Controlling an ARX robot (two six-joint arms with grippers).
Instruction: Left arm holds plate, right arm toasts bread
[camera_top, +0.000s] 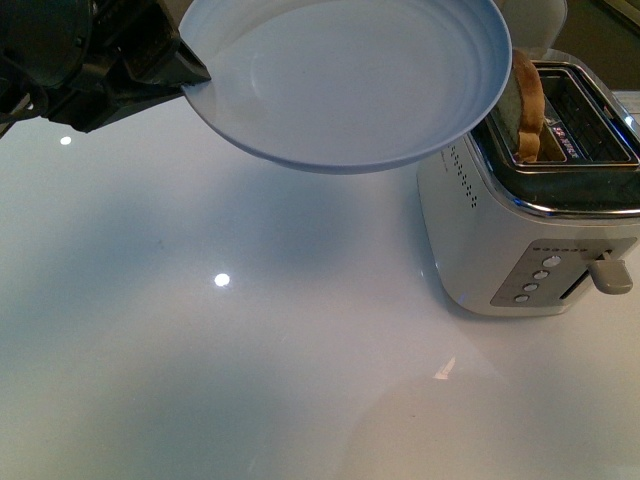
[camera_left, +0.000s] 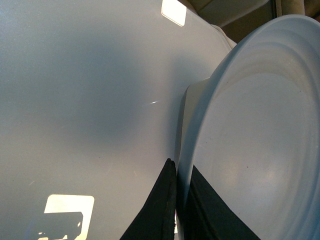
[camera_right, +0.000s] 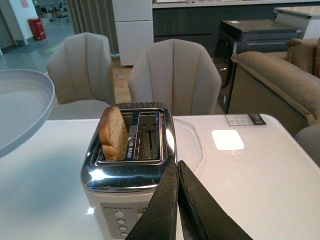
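My left gripper (camera_top: 185, 72) is shut on the rim of the pale blue-grey plate (camera_top: 350, 75), holding it in the air above the table, clear of the toaster's left side. In the left wrist view the two dark fingers (camera_left: 162, 210) pinch the plate (camera_left: 260, 145) edge between them. The bread (camera_top: 527, 105) stands in the toaster's left slot, sticking up above the chrome top; it also shows in the right wrist view (camera_right: 113, 132). My right gripper (camera_right: 177, 165) is shut and empty, held back from the toaster and well above it, and does not show in the front view.
The white and chrome toaster (camera_top: 520, 240) stands on the glossy white table (camera_top: 200, 350) at the right, its lever (camera_top: 610, 275) and buttons facing me. Beyond the table stand beige chairs (camera_right: 175, 75) and a sofa (camera_right: 280, 85).
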